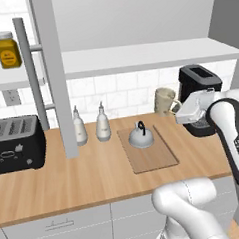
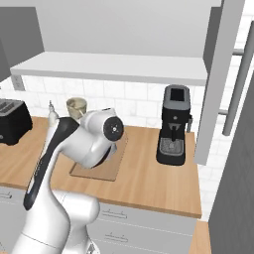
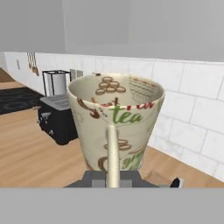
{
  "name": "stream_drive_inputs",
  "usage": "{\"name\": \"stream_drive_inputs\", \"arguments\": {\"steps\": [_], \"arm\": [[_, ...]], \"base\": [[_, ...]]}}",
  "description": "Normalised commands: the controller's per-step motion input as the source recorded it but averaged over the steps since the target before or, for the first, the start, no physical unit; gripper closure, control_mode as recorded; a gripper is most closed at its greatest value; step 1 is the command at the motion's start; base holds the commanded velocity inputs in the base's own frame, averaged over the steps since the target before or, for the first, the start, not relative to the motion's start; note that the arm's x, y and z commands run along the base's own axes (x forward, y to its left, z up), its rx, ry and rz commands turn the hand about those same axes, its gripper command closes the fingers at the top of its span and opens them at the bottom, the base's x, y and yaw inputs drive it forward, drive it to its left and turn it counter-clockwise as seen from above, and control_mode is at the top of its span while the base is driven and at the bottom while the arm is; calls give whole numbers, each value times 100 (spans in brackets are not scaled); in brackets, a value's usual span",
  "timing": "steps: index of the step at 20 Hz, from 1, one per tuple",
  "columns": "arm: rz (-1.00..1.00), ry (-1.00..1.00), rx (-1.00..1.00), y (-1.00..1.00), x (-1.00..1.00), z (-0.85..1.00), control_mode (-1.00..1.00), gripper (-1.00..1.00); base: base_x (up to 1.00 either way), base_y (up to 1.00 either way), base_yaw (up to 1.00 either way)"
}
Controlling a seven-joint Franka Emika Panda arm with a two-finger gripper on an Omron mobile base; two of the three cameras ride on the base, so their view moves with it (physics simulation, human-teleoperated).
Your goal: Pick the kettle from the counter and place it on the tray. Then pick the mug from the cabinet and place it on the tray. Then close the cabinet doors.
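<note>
A: Where is the mug (image 3: 116, 127)?

B: Upright in the air, gripped by its side handle. The jaws are clenched on that handle. In the left base view the mug (image 1: 164, 100) hangs above the surface (image 1: 70, 179), between the tray (image 1: 148, 151) and the black coffee machine (image 1: 200, 99).

A: And the kettle (image 1: 141, 135)?

B: It stands on the back half of the tray, dark handle up.

A: Anything else on the surface?

B: 2 white bottles (image 1: 91, 124) stand left of the tray, with a black toaster (image 1: 17, 144) further left. A yellow jar (image 1: 8, 49) sits on the wall shelf left of the cabinet. The left cabinet door (image 1: 51, 75) stands open.
</note>
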Motion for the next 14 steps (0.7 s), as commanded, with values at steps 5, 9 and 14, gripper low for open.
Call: {"name": "stream_drive_inputs", "arguments": {"steps": [5, 9, 14], "arm": [[0, 3, 0, 0, 0, -77, -100, 100], [7, 16, 0, 0, 29, -81, -100, 100], [16, 26, 0, -2, 52, -66, -100, 100]], "base": [[0, 0, 0], [0, 0, 0], [0, 0, 0]]}}
